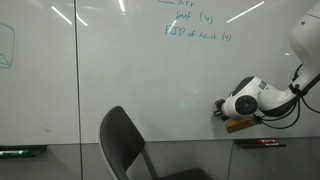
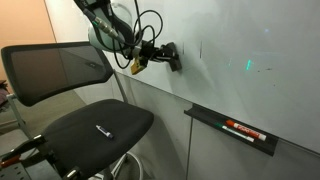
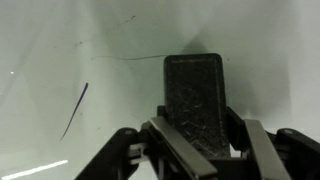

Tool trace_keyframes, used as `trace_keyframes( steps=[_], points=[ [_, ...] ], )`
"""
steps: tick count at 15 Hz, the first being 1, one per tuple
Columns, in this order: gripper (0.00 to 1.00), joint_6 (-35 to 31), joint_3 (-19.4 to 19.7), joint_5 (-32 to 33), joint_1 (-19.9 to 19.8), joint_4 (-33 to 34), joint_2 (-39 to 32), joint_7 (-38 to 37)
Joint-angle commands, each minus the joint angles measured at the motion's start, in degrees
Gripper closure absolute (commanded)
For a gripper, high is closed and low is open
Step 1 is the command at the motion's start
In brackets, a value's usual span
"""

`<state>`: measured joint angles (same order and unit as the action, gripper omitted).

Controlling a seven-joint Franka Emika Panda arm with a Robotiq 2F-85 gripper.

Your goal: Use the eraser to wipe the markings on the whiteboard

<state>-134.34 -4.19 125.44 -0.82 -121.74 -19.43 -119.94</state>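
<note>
The whiteboard (image 1: pixel 130 70) is a large glossy white wall board with green handwriting (image 1: pixel 195 28) at the top. My gripper (image 1: pixel 222 108) is at the board's lower part, shut on the eraser (image 1: pixel 238 125), a black block. In an exterior view the gripper (image 2: pixel 168 55) presses against the board (image 2: pixel 240 40) with the eraser (image 2: pixel 135 67) showing dark at its tip. In the wrist view the eraser's dark face (image 3: pixel 195 100) sits between the fingers (image 3: pixel 200 140), facing the board (image 3: pixel 60 50), where a dark stroke (image 3: pixel 74 110) shows.
A black office chair (image 1: pixel 125 145) stands in front of the board; it also shows in an exterior view (image 2: pixel 90 120). A marker tray with a red marker and a green-capped white one hangs below the board. Another tray (image 1: pixel 262 143) and green drawing (image 1: pixel 6 45) show too.
</note>
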Motion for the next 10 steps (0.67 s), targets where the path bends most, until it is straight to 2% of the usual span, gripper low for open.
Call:
trace_keyframes(
  steps=[1,10],
  points=[
    [0.68,1.0,0.7,2.4,-2.1,3.6,-0.9,-1.2],
    [0.68,2.0,3.4,1.9,-5.4,4.5,-0.7,-0.3]
  ],
)
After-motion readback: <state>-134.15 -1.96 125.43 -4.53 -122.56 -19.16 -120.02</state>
